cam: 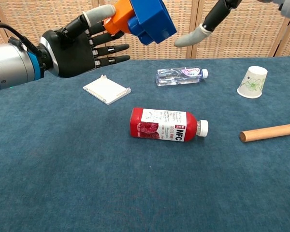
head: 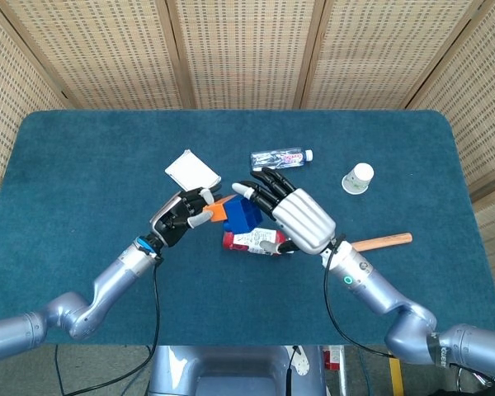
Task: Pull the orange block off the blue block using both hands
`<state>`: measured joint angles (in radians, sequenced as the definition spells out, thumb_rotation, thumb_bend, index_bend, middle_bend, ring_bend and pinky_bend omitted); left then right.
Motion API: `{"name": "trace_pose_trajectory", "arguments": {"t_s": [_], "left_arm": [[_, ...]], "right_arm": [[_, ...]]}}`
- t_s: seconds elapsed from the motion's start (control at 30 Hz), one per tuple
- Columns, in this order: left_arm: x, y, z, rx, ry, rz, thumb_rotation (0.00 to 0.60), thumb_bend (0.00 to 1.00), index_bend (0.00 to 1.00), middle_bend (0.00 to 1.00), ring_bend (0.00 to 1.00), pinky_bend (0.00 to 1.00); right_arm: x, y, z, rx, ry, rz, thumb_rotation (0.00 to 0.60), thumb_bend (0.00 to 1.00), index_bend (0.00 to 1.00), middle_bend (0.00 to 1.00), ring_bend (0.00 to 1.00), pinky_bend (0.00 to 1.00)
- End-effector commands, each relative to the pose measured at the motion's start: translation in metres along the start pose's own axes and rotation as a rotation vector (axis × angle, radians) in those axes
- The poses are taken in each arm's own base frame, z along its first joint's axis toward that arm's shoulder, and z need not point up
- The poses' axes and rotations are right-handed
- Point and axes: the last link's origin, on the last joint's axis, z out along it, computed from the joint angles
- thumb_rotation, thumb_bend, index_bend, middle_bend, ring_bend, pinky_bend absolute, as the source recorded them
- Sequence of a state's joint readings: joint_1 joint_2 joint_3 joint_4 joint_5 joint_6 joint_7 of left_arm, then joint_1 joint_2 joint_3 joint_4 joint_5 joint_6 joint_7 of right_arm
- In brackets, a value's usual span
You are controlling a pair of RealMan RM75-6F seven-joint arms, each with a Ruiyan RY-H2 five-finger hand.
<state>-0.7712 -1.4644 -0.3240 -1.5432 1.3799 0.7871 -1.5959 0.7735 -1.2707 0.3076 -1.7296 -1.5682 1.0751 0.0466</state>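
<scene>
Chest view, red bottle beneath raised blocks, paper cup and dowel seemingly well apart

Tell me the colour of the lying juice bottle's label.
Red juice bottle label; clearest in chest view.

head view overhead, chest view low, frontal

We are seeing an orange block joined to a blue block — both plain. The left hand is showing black with grey fingertips; the right hand is showing silver and black. The juice bottle is wearing a red label with white lettering — the tablecloth is teal.
</scene>
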Motion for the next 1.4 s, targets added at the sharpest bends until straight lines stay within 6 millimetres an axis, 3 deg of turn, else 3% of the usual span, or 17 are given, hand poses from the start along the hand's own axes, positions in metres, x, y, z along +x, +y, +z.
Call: {"name": "trace_pose_trajectory", "arguments": {"t_s": [0.03, 0.53, 0.7, 0.9, 1.13, 1.4], "left_arm": [[-0.001, 0.0, 0.0, 0.002, -0.002, -0.005, 0.6, 0.46, 0.62, 0.59, 0.0, 0.0], [-0.002, -0.001, -0.001, 0.008, -0.014, -0.02, 0.6, 0.46, 0.62, 0.59, 0.0, 0.0], [-0.001, -0.003, -0.001, 0.012, -0.014, -0.021, 0.6, 0.46, 0.62, 0.59, 0.0, 0.0], [-0.002, -0.005, -0.001, 0.02, -0.017, -0.016, 0.6, 0.46, 0.62, 0.59, 0.0, 0.0], [0.006, -0.005, -0.003, 0.021, 0.003, -0.007, 0.6, 0.46, 0.62, 0.59, 0.0, 0.0], [0.047, 0.014, -0.019, 0.01, 0.08, 0.069, 0.6, 0.47, 0.62, 0.59, 0.0, 0.0]], "right_arm": [[0.0, -0.003, 0.002, 0.001, 0.01, 0.005, 0.6, 0.0, 0.06, 0.17, 0.0, 0.0], [-0.007, -0.008, 0.017, -0.006, 0.05, -0.02, 0.6, 0.0, 0.39, 0.41, 0.08, 0.0], [-0.008, -0.009, 0.019, -0.004, 0.078, -0.01, 0.6, 0.05, 0.52, 0.5, 0.13, 0.0], [-0.009, -0.009, 0.019, -0.004, 0.086, -0.005, 0.6, 0.13, 0.56, 0.53, 0.14, 0.0], [-0.002, -0.005, 0.016, -0.009, 0.104, -0.01, 0.6, 0.16, 0.58, 0.55, 0.15, 0.0], [0.015, 0.008, 0.004, -0.02, 0.119, -0.048, 0.6, 0.17, 0.59, 0.55, 0.15, 0.0]]}}
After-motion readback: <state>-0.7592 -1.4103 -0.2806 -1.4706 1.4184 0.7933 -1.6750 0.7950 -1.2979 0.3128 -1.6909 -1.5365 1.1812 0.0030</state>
